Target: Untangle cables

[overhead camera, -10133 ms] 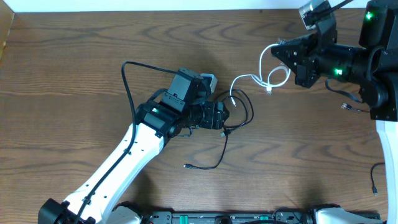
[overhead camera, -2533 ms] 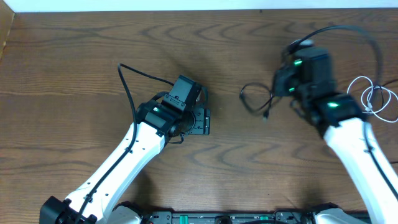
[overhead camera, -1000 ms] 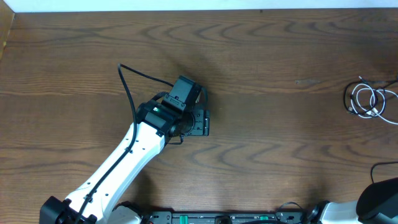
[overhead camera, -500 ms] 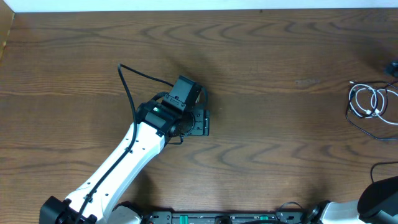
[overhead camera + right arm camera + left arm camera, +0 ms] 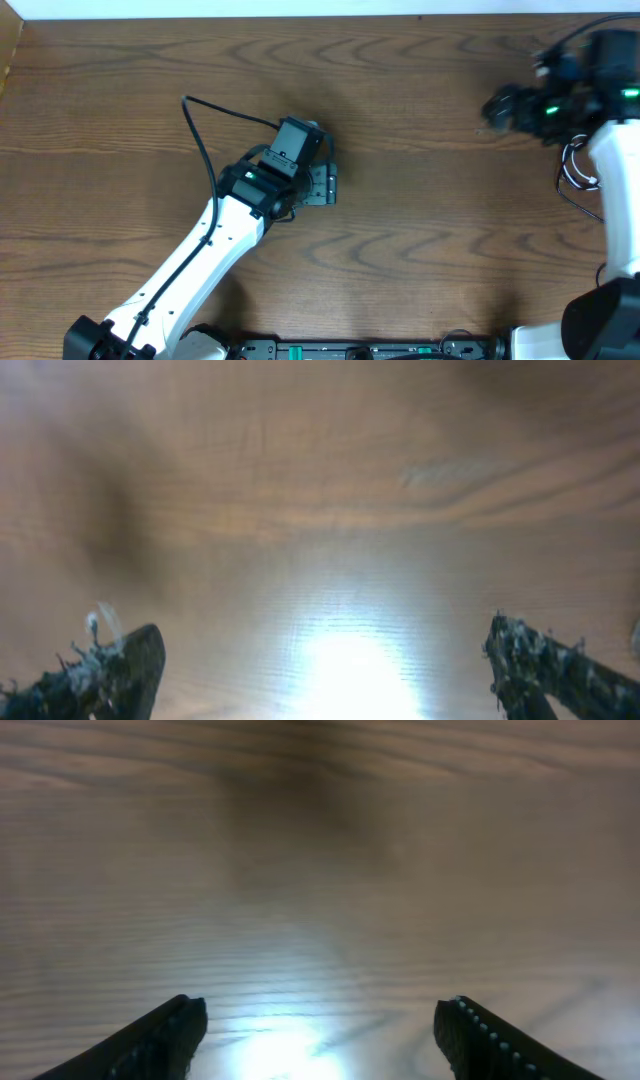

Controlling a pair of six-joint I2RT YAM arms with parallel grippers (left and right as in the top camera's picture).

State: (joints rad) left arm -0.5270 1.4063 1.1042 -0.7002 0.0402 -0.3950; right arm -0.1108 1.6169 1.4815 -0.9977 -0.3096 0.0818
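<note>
At the right margin of the table [image 5: 420,240], the white cable [image 5: 568,170] and black cable [image 5: 576,207] lie bunched, partly under the right arm. Right gripper [image 5: 320,650] and left gripper [image 5: 320,1015] both hang over bare wood, jaws wide, empty. Risk: a sweep of the right arm could drag the bunch rightward, where the table's edge is out of view; open wood lies leftward, mid-table.
</note>
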